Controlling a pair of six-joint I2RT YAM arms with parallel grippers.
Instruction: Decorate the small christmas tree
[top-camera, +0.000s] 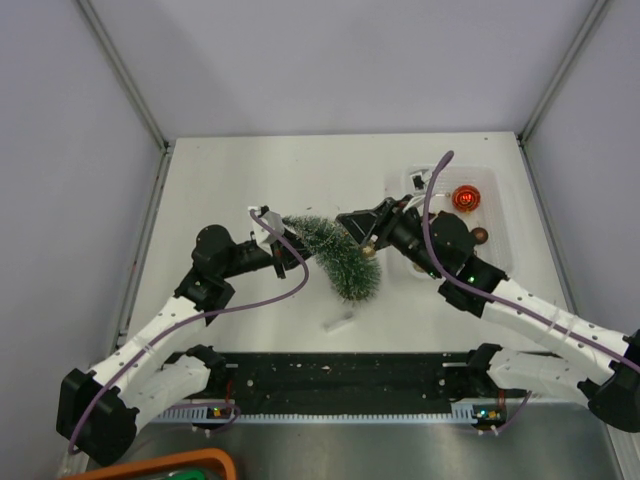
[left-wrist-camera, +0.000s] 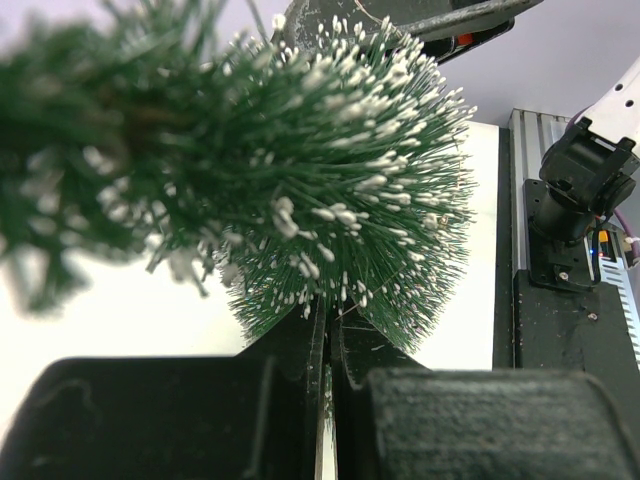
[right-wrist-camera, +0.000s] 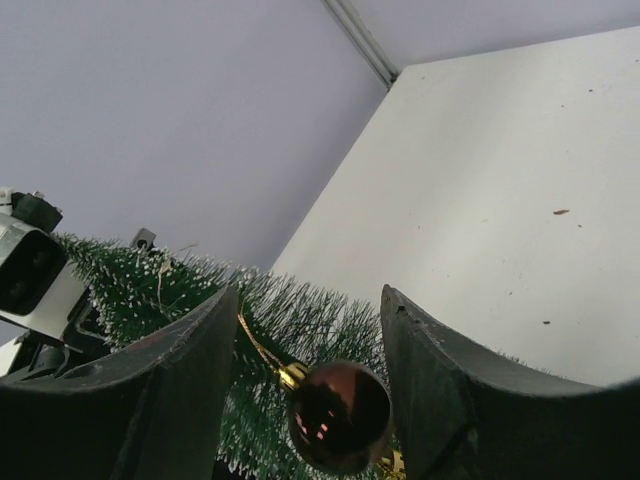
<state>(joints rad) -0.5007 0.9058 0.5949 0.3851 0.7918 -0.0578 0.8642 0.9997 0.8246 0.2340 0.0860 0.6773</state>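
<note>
The small christmas tree (top-camera: 335, 255) is a bent cone of green bristles with white tips, held above the table between the two arms. My left gripper (top-camera: 272, 236) is shut on it some way in from its thin end; in the left wrist view the bristles (left-wrist-camera: 330, 170) fan out just past the closed jaws of that gripper (left-wrist-camera: 328, 335). My right gripper (right-wrist-camera: 310, 315) is open over the tree's thicker part. A brown bauble (right-wrist-camera: 340, 415) hangs between its fingers on a gold string (right-wrist-camera: 258, 345) that runs into the bristles, with a gap only on the left in the right wrist view. In the top view this gripper (top-camera: 355, 222) is right beside the tree.
A clear tray (top-camera: 497, 215) at the back right holds a red bauble (top-camera: 465, 198) and a small brown one (top-camera: 480, 236). A small white piece (top-camera: 338, 322) lies on the table below the tree. A black rail (top-camera: 340, 380) runs along the near edge.
</note>
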